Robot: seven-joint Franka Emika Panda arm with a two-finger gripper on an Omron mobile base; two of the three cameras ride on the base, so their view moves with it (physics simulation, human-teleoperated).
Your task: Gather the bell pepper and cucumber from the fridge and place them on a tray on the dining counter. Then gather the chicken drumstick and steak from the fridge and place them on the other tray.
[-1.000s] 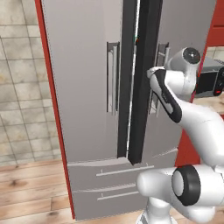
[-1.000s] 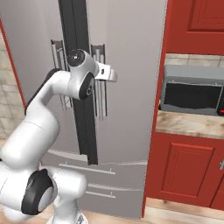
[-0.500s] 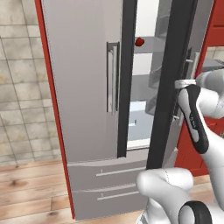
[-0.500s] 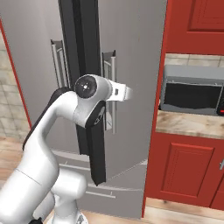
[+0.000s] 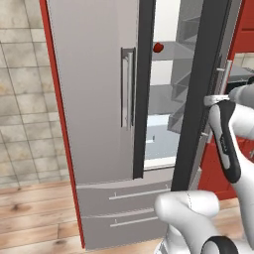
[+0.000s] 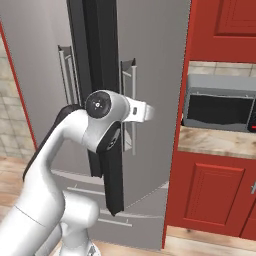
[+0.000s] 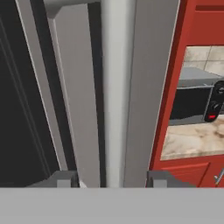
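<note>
Swung the fridge (image 5: 94, 99) right door (image 5: 203, 94) from nearly shut to partly open, finally.

Gripper (image 7: 111, 180) sat with tips spread either side of the door handle (image 7: 114, 87), apparently letting go rather than pinching it. Spotted the bell pepper (image 5: 158, 47) on an upper shelf inside, well apart from the gripper. Couldn't make out the cucumber or the meats yet. Probably time to reach in next.
</note>
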